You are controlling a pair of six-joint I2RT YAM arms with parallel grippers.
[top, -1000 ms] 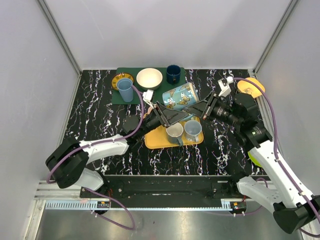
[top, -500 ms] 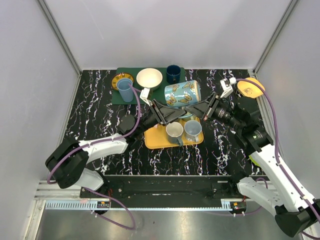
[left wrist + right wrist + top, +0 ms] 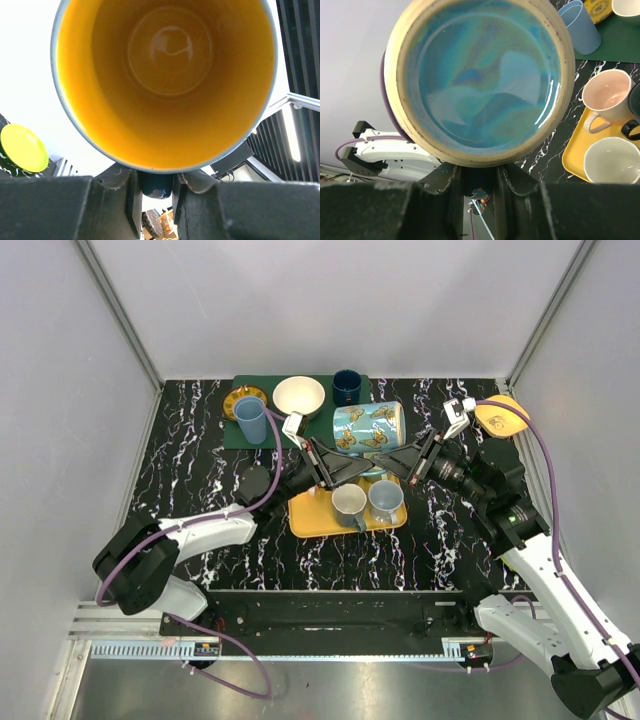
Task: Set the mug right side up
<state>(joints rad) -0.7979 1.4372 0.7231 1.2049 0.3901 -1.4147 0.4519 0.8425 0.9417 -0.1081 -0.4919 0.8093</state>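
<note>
Mug (image 3: 367, 427) hangs on its side above the tray's (image 3: 310, 518) far edge. Left gripper (image 3: 358, 466) and right gripper (image 3: 388, 462) both clamp its dark handle (image 3: 155, 184). Glazed ceramic, likely stiff, weighty, slippery and breakable, so the handle looks the safest hold.

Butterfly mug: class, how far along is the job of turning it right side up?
Done: the butterfly mug is lifted off the table. In hand: it lies on its side in the air between the two hands, the left hand at its open yellow mouth and the right hand at its blue base. Left: tip it mouth-up and set it down.
</note>
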